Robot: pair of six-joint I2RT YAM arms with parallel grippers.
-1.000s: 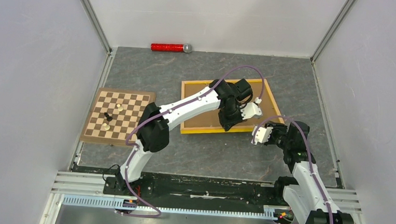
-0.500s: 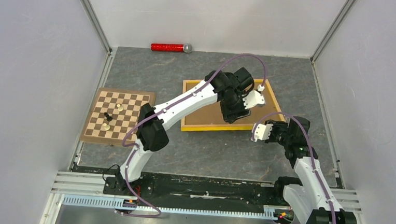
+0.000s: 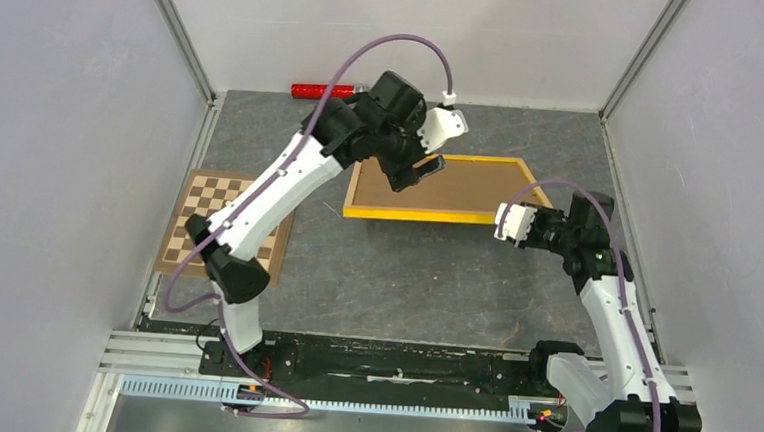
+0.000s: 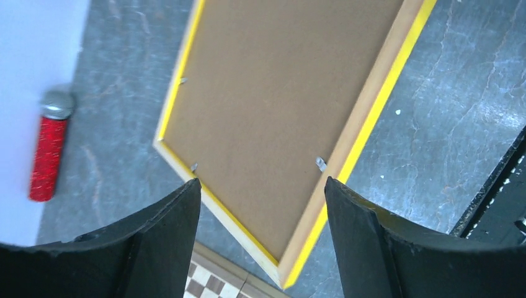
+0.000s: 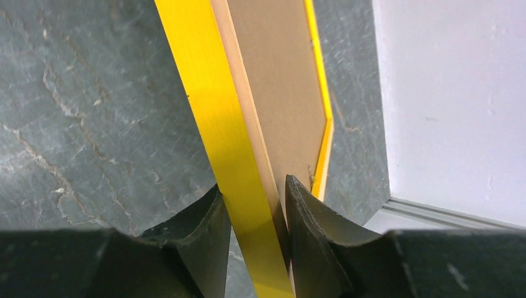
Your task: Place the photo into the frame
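Clamping the frame [image 3: 418,216] by its thin yellow rail, my right gripper [image 5: 251,192] held the near right corner; matte brown backing board [image 3: 460,186] faced up above the veined grey counter [image 3: 404,278]. My left gripper [image 4: 260,186] hovered wide, empty.

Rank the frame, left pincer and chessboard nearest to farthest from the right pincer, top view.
1. Frame: near rail gripped by the right pincer.
2. Left pincer: open, over the frame's left part.
3. Chessboard: far left.
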